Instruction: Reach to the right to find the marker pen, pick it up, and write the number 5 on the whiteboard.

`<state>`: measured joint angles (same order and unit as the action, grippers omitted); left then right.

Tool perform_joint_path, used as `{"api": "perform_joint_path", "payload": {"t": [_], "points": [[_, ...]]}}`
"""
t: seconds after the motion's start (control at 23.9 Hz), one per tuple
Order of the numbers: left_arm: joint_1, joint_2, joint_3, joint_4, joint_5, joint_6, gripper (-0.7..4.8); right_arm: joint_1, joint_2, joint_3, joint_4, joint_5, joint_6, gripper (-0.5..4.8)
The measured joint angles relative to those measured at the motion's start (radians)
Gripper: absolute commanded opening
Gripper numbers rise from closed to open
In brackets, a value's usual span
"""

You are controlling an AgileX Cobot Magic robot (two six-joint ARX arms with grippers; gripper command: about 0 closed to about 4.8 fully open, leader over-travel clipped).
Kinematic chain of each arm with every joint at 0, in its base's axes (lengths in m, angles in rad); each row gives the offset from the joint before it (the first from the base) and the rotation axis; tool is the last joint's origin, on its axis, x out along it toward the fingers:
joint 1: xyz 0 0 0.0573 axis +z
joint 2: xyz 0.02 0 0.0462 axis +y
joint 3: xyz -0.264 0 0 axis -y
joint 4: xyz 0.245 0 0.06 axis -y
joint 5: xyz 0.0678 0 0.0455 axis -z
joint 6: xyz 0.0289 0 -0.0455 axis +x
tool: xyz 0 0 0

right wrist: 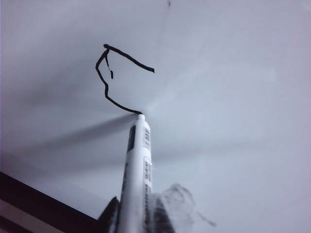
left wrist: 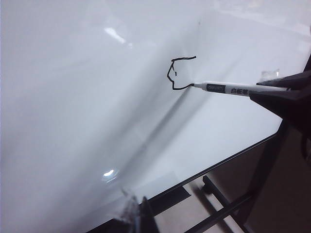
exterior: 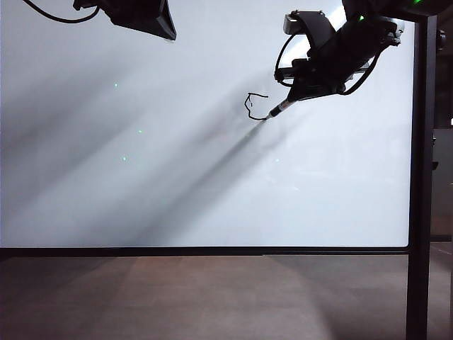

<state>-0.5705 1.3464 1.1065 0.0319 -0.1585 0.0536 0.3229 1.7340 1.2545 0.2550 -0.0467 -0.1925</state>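
In the exterior view we see the whiteboard (exterior: pixel 141 177) filling most of the frame, with the right gripper (exterior: pixel 301 91) reaching in from the upper right and clenched on the marker pen (exterior: pixel 279 110). The pen slants down to the left, its tip touching the board at the lower end of the number 5 (exterior: pixel 253 106), just right of centre in the upper half. The left gripper (exterior: pixel 152 18) sits at the top left edge, well apart from the writing; it is clenched.

In the left wrist view the pen (left wrist: pixel 228 88) lies across the right half of the frame, tip meeting the stroke (left wrist: pixel 177 73) at its bottom. The digit has its top bar, a down-stroke and the start of a lower curve. The right gripper (left wrist: pixel 272 90) shows as a dark wedge at the right edge. Of the left gripper only a dark, partly clear piece shows at the bottom edge.

In the right wrist view the pen (right wrist: pixel 137 165) rises from the bottom centre, held low on its body, tip at the stroke's end (right wrist: pixel 116 77).

We judge the bowl of the 5 unfinished. To close it well we should keep light, even pressure on the board, hold the pen's slant, and sweep the tip round and back towards the left without lifting.
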Motion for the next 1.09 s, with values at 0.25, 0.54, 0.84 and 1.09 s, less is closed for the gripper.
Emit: {"api": "perform_joint_path", "payload": {"t": [0.25,0.54,0.84,1.09], "points": [[0.0,0.0,0.0,0.0,0.0,0.0,-0.04,-0.003,0.0,0.0,-0.023,0.016,0.0,-0.05],[0.0,0.0,0.0,0.0,0.0,0.0,-0.04,-0.003,0.004,0.0,-0.023,0.014,0.0,-0.05],[0.0,0.0,0.0,0.0,0.0,0.0,-0.04,-0.004,0.012,0.001,-0.024,0.005,0.0,-0.05],[0.0,0.0,0.0,0.0,0.0,0.0,-0.04,-0.006,0.044,-0.002,-0.068,0.02,0.0,-0.05]]}}
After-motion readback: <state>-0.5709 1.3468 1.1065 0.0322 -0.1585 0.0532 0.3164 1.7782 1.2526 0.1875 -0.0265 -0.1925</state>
